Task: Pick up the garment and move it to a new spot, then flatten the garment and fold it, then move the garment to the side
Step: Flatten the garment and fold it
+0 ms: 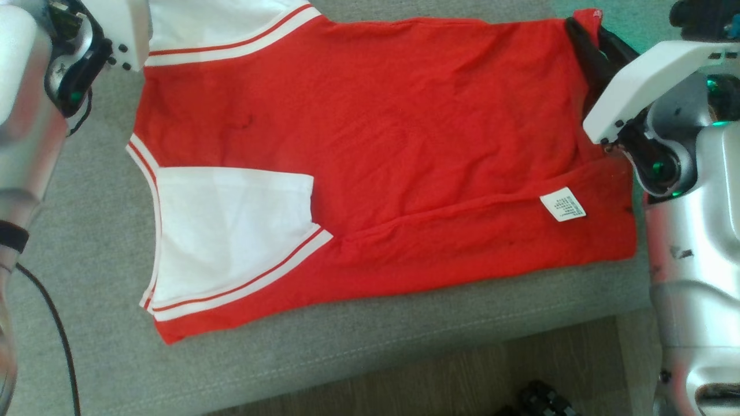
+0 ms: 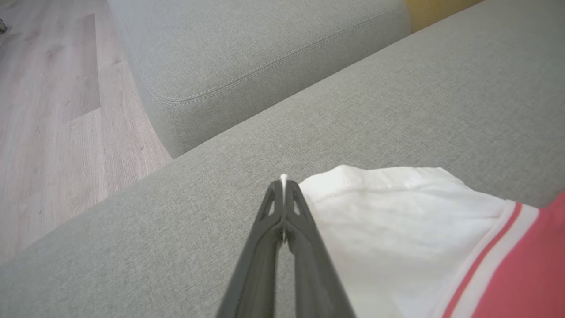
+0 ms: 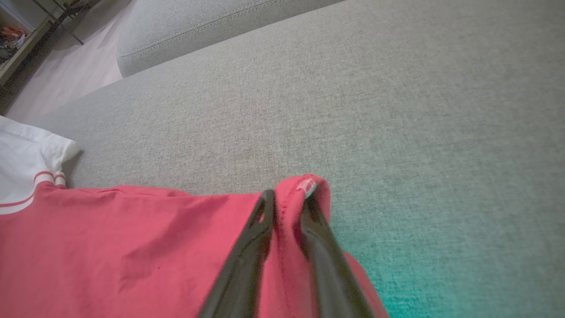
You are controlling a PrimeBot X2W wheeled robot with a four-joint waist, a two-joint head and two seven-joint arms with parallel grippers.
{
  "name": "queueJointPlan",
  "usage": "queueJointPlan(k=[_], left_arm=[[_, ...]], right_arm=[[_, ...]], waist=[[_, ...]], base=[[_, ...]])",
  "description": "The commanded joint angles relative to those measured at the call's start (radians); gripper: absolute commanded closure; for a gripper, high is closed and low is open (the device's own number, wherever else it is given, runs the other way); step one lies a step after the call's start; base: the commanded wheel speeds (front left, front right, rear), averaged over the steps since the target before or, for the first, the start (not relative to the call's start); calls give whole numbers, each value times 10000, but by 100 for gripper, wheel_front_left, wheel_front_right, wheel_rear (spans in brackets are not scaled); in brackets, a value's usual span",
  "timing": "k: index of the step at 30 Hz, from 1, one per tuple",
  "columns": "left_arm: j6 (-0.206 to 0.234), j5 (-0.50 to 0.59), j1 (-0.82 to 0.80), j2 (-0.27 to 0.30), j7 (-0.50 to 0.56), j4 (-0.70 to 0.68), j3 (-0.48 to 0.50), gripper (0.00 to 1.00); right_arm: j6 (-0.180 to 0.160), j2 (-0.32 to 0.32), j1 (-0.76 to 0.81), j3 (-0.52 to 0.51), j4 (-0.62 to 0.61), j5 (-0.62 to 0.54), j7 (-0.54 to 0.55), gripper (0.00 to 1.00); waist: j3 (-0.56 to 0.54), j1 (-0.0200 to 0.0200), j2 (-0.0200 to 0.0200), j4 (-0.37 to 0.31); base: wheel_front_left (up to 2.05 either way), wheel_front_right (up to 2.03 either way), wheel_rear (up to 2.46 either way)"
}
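Note:
A red garment (image 1: 376,133) with white sleeves lies spread on a grey sofa cushion (image 1: 92,242); its near edge is folded over, showing a white label (image 1: 562,204). One white sleeve (image 1: 231,231) rests folded onto the front. My left gripper (image 2: 284,183) is shut, with a sliver of the far white sleeve (image 2: 397,229) pinched at its tips. At the garment's right end, my right gripper (image 3: 289,198) is closing on a raised red hem corner (image 3: 304,185); its dark fingers (image 1: 584,40) hold that corner slightly above the cushion.
A second grey cushion (image 2: 265,53) sits beyond the left sleeve, with wooden floor (image 2: 53,110) beside it. The cushion's front edge (image 1: 404,352) drops to floor (image 1: 462,381), where a dark object (image 1: 540,398) lies. A black cable (image 1: 58,323) hangs at the left.

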Motion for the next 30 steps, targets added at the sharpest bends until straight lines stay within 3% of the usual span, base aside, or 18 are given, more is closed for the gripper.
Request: queueJointPlan(k=[1, 2, 7, 13, 19, 24, 30], left_arm=[[14, -71, -405, 466, -114, -197, 249, 100], [14, -127, -427, 480, -199, -182, 204, 100], [14, -237, -680, 581, -1000, -52, 110, 100], [263, 125, -1364, 501, -2780, 158, 378, 100], [418, 403, -1670, 220, -3149, -124, 819, 100], [308, 589, -821, 247, -3159, -1344, 1423, 100], [216, 681, 1259, 782, -3161, -3222, 2166, 100]], right_arm=[[-4, 72, -238, 59, -271, 99, 90, 83], [-4, 83, -303, 5, -189, 150, 102, 100], [-4, 16, -683, -257, 95, 251, -1, 100], [-4, 6, -1476, -892, 536, 319, -489, 100], [-4, -72, -2236, -1376, 935, 178, -1267, 100], [-4, -307, -2149, -1338, 1116, 166, -1418, 100], [-4, -871, -1109, -1091, 701, 447, -1122, 100]], waist=[[-9, -1, 0, 18], [-8, -1, 0, 33], [59, -1, 0, 76], [201, -1, 0, 217], [229, -1, 0, 575], [45, -1, 0, 883], [-273, -1, 0, 1102]], base=[[0, 0, 0], [0, 0, 0], [0, 0, 0], [0, 0, 0], [0, 0, 0], [0, 0, 0], [0, 0, 0]])
